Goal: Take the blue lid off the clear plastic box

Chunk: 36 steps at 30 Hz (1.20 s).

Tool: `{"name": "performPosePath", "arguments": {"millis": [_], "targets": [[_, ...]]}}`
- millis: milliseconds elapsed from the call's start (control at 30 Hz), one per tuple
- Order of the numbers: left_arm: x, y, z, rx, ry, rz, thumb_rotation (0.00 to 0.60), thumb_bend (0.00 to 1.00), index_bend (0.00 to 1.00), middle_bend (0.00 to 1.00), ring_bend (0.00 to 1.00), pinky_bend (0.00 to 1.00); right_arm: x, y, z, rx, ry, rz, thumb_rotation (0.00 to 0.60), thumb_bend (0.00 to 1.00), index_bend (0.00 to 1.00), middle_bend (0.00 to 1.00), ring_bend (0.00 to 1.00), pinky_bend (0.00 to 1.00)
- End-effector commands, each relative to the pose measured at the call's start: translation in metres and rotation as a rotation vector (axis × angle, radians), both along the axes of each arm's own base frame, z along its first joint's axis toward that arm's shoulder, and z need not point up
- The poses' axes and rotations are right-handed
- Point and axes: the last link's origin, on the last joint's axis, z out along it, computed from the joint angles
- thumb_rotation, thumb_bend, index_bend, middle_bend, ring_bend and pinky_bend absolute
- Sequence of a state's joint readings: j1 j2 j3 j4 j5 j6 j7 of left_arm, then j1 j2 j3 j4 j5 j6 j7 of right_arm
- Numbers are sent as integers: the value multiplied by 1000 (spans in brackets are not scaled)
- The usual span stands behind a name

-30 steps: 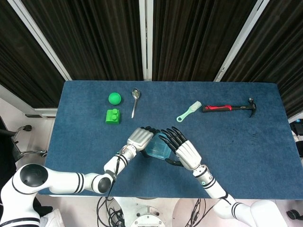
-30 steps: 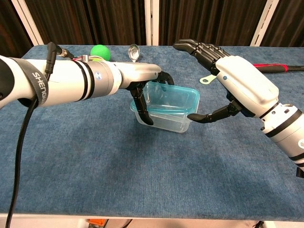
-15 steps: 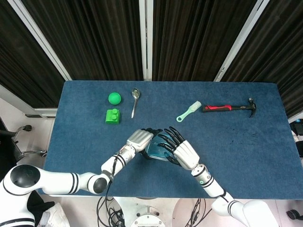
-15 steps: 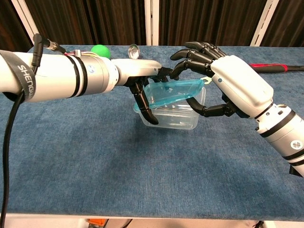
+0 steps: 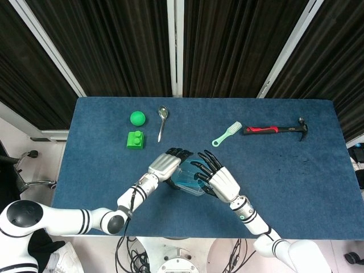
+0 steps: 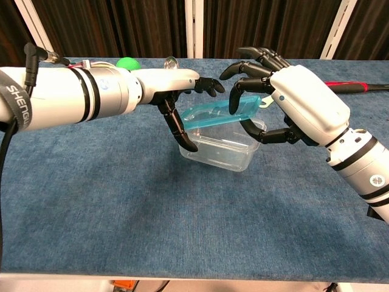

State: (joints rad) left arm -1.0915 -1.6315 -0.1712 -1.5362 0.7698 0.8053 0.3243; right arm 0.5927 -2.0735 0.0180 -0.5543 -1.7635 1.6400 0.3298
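The right hand (image 6: 298,100), fingers clamped on the translucent blue rectangular lid (image 6: 219,114), has it tilted, nearly clear of the clear plastic box (image 6: 222,150), which the left hand (image 6: 176,91) steadies with fingers spread.

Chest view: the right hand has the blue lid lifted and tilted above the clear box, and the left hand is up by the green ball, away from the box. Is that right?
Not quite. The chest view shows the left hand at the clear box, a finger against its near left side, not by the green ball. The rest holds: the right hand has the blue lid lifted and tilted above the box.
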Motion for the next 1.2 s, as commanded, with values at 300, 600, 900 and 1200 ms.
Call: {"name": "performPosePath", "arguments": {"millis": [300, 600, 900, 1200], "targets": [[-27, 6, 22, 109, 8, 31, 600, 0, 21, 27, 0, 11, 11, -9, 8, -86, -49, 29, 600, 506, 849, 297, 23, 14], [-60, 15, 47, 208, 18, 102, 600, 0, 21, 27, 0, 7, 21, -27, 29, -203, -103, 36, 600, 523, 850, 307, 32, 13], [-116, 25, 89, 394, 67, 174, 600, 0, 21, 27, 0, 6, -19, -50, 83, -373, -88, -81, 600, 523, 852, 307, 33, 14], [-172, 11, 133, 544, 82, 261, 600, 0, 22, 33, 0, 5, -81, -66, 115, -281, 5, -343, 600, 522, 773, 275, 30, 13]]}}
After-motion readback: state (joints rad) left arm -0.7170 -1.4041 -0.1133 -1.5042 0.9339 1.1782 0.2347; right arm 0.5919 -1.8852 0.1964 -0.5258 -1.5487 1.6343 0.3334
